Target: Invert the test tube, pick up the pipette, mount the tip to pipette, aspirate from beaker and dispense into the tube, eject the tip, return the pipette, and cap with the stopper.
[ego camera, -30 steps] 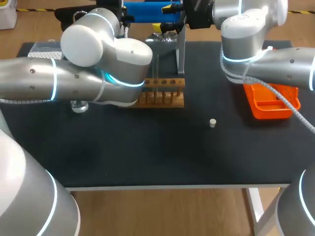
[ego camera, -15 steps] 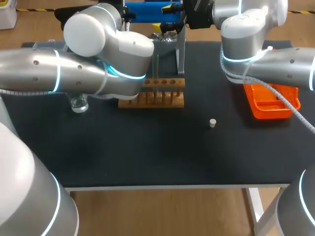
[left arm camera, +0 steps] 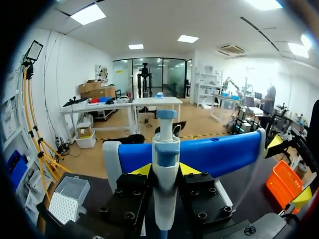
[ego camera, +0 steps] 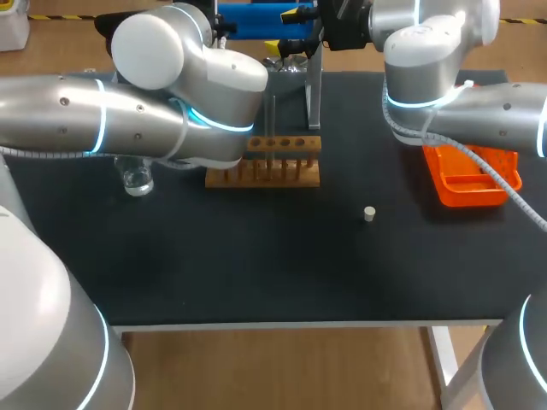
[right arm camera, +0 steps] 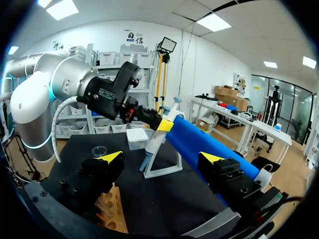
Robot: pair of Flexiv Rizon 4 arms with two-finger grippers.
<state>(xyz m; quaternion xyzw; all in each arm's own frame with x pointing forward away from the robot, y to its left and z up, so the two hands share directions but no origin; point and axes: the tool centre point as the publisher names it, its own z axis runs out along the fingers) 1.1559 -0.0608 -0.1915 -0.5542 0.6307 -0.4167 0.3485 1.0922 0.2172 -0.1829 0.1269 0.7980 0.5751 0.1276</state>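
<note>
The pipette [left arm camera: 165, 149] is clamped in the left end effector [left arm camera: 164, 170] at its stand [right arm camera: 162, 169]; the right end effector [right arm camera: 162, 157] is spread empty. If lifted askew, the stand could be snagged and toppled.

White pipette [left arm camera: 165, 194] with blue collar; orange bin [ego camera: 468, 184] at 3 o'clock; tan rack [ego camera: 282, 173]; cream stopper [ego camera: 369, 213]; black bench [ego camera: 256, 265].

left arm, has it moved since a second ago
Yes: the grey left arm drew toward the table's far edge, uncovering the left end of the wooden test tube rack and the clear glass beaker.
</note>
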